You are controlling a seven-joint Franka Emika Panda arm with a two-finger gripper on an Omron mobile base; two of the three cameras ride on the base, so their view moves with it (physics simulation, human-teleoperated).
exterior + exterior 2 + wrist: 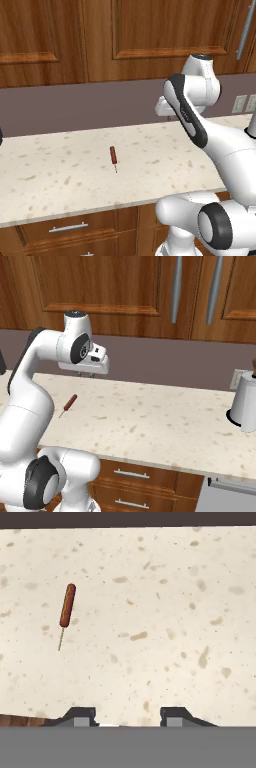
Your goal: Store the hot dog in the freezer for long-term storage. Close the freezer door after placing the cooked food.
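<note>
A: What is the room looking like?

B: A speckled cream counter [60, 180] is running under brown wooden wall cabinets [100, 35], with a plain mauve-grey backsplash [75, 107] between them and wooden drawers [145, 478] with pale bar handles below the front edge.

A: And the hot dog [113, 155]?

B: It is lying flat on the bare counter, about midway between the back edge and the front edge, stick end pointing toward the front edge.

A: Are the fingers [127, 716] holding anything?

B: No. In the hand view the two dark tips are standing apart with nothing between them, partly open, hovering over bare counter. The hot dog is lying well off to one side of them, not touched.

A: Is one view giving something the others are missing?

B: The right base view is showing a white cylindrical appliance [246, 403] sitting toward the counter's right end, and two long grey bar handles [176, 288] on the upper cabinets. The left base view is showing wall outlets [245, 104] on the backsplash.
</note>
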